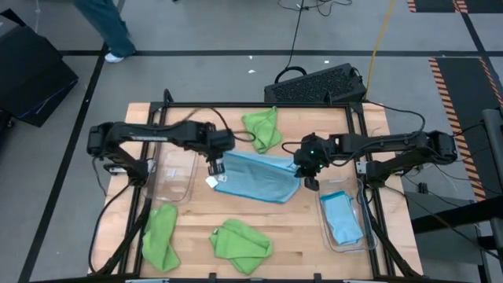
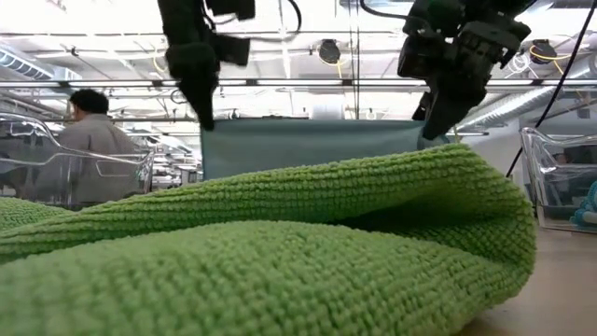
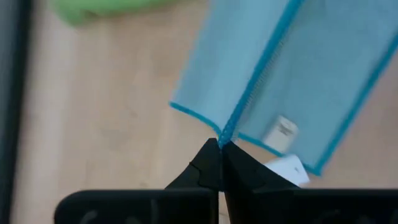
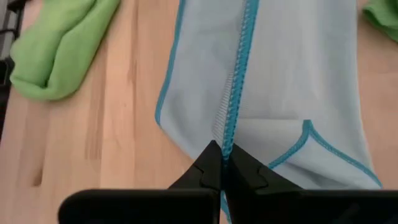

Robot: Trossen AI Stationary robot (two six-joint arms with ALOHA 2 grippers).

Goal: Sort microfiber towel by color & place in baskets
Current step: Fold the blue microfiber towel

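Tabletop [image 1: 259, 212]: pale wood, carrying towels and two clear bins; a black crate [image 1: 318, 85] sits beyond its far edge
Blue towel [image 1: 258, 178]: held up off the tabletop at mid-table, stretched between the two arms; an edge hangs down with a white tag [image 3: 281, 130] showing; in the low view it hangs as a flat sheet behind the green cloth
Left bin [image 1: 174, 174]: clear, on the left side of the tabletop under the left arm; whether anything lies in it, cannot tell
Right bin [image 1: 343, 221]: clear, at the right near side; a second blue towel [image 1: 343, 218] lies folded inside
Green towels: one [image 1: 263, 128] crumpled at the far middle; one [image 1: 160, 236] at the near left; one [image 1: 240, 240] at the near middle, filling the low view's foreground
Left gripper [image 1: 213, 166]: over the left end of the held blue towel; fingers [image 3: 205, 165] pinched tight on its stitched edge
Right gripper [image 1: 310, 182]: over the right end of the same towel; fingers [image 4: 208, 163] clamped on the stitched hem
Person [image 2: 91, 140]: in the room beyond the tabletop, seen in the low view
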